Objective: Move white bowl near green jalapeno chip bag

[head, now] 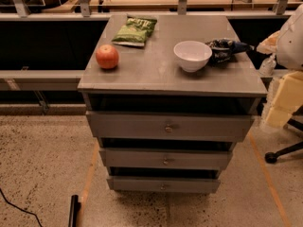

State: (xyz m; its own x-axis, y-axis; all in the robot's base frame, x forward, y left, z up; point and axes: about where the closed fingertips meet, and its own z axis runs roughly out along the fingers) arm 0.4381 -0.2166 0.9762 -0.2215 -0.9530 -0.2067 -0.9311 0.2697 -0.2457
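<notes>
The white bowl [192, 55] stands upright on the right part of the grey cabinet top [156, 70]. The green jalapeno chip bag [135, 30] lies flat at the back left of the top, well apart from the bowl. A dark blue-black snack bag [227, 48] lies right beside the bowl on its right. My open gripper is in view at the right edge, and nothing touches the bowl.
A red apple [107, 56] sits at the front left of the top. The cabinet has three drawers [168, 126] below. A chair base [284, 152] stands at the right. A railing [47, 17] runs behind.
</notes>
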